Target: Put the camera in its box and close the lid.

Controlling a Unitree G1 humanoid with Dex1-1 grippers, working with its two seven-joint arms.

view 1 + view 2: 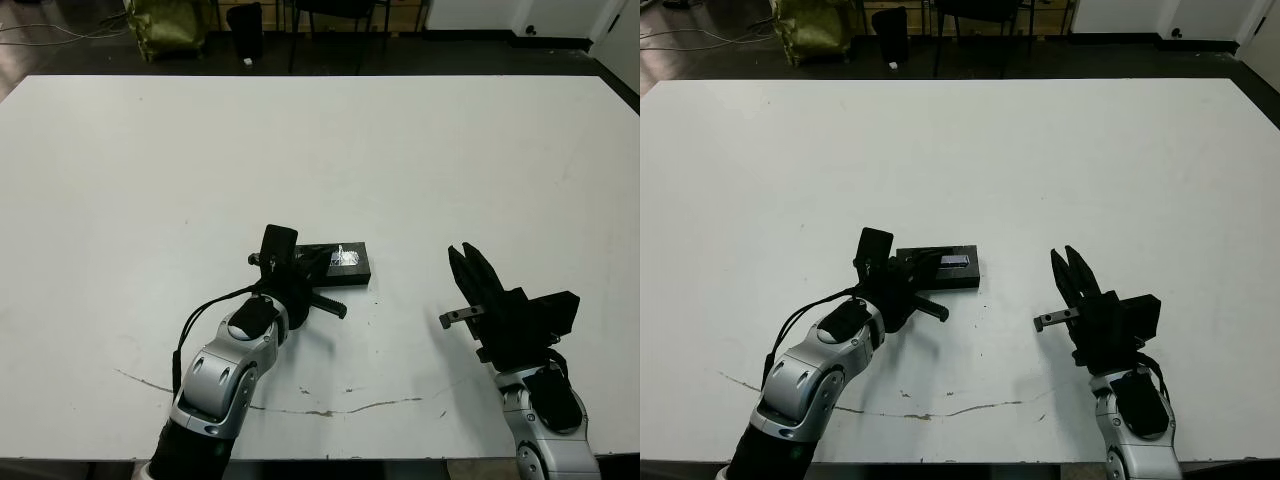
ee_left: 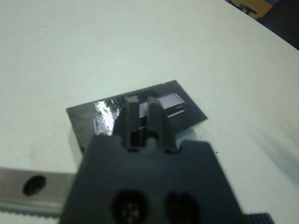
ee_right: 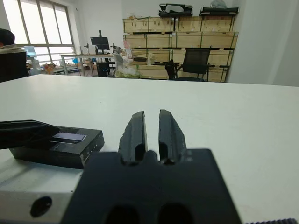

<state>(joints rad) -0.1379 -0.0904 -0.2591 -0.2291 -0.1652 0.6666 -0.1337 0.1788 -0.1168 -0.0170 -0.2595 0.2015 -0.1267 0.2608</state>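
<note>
Table: the white table [image 1: 150, 180] lay bare over nearly its whole top, with open surface on every side of the work; a thin dark scratch ran along its near edge.
Lid: the lid [image 1: 345, 262] sat flat on the box near the table's middle, towards the near side, well clear of all four edges; only a closed black slab showed, its silvery print facing up.
Long axis: it ran left to right across the table, slightly skewed.
Camera: not visible.
Left gripper: the left gripper [image 2: 142, 109] hovered over the lid's left end, fingers drawn nearly together with a slim gap, holding nothing.
Right gripper: the right gripper [image 3: 152, 128] stood well apart to the right of the lid, above bare table, fingers almost closed and empty.
</note>
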